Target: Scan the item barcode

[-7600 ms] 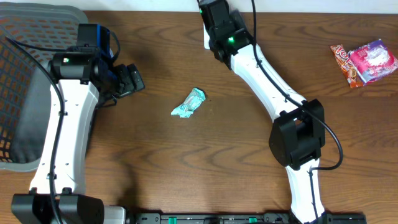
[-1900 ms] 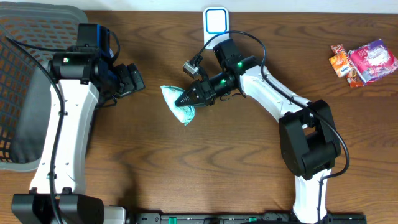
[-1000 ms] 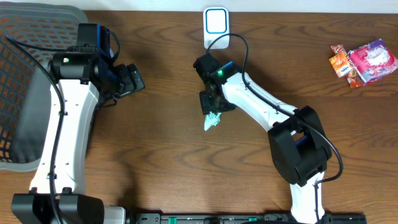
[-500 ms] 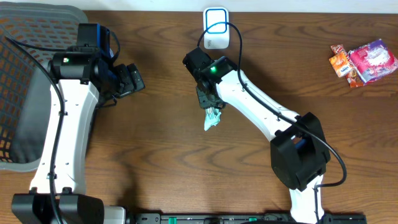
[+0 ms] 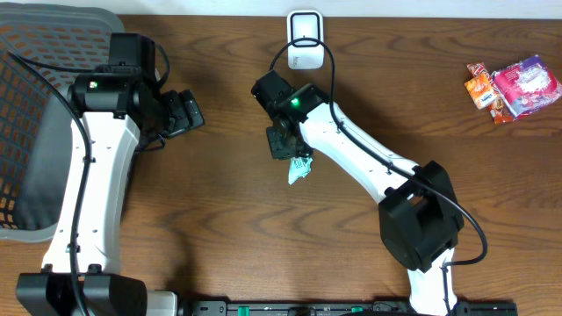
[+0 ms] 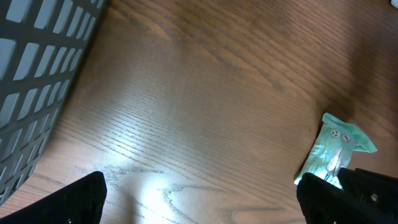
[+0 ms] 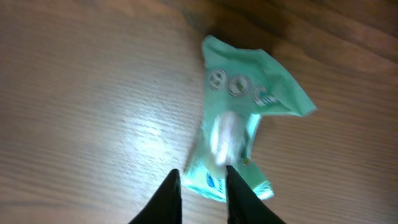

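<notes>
Packet (image 5: 299,169): mint-green, crumpled, lying on desk (image 5: 228,228) near the middle, long axis roughly up-down in overhead view. Round printed marks near far end in right wrist view, pale smear mid-body. Barcode not legible, that view blurred. Right gripper (image 5: 283,147) right at packet's upper end, touching or overlapping it as seen from above. Jaws narrowed to a small gap, packet's near corner showing between the fingertips (image 7: 171,199). Can't tell whether pinching it or just standing over it. White scanner (image 5: 304,39) at desk's far edge, beyond the right wrist, apart from packet. Left gripper (image 5: 184,112) well off to the left, jaws spread wide, nothing between them. Packet also visible at right side of left wrist view. Grey mesh basket (image 5: 35,61) at far left edge. Red and pink snack packs (image 5: 514,86) at far right, well apart from everything else.
</notes>
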You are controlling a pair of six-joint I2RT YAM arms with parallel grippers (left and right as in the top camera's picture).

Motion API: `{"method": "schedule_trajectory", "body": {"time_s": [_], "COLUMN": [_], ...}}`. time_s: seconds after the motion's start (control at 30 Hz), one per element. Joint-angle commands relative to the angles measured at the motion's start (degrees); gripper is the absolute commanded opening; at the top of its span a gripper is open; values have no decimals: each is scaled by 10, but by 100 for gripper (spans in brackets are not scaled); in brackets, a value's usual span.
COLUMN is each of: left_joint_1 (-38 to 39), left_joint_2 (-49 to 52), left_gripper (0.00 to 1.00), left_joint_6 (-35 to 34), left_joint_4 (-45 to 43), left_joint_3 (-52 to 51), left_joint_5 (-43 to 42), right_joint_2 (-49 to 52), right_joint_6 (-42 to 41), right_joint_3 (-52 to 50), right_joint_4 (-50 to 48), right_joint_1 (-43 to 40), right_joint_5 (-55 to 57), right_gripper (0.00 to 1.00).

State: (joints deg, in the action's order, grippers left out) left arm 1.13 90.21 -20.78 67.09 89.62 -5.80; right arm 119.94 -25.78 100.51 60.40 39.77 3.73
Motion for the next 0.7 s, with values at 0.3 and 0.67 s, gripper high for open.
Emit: {"method": "schedule_trajectory", "body": {"time_s": [0.3, 0.67], "left_joint_1": [-2, -2], "left_joint_2": [-4, -4], "left_gripper": [98, 98], "left_joint_6": [1, 1], "left_joint_4": [2, 2], "left_joint_3": [1, 1], "left_joint_5": [5, 5], "right_joint_2": [-8, -8], "right_joint_6": [-49, -55], "right_joint_3": [-136, -152], "right_joint_4": [-83, -89], "right_joint_1": [12, -5], "right_joint_5": [205, 208], "right_gripper": [32, 38]}}
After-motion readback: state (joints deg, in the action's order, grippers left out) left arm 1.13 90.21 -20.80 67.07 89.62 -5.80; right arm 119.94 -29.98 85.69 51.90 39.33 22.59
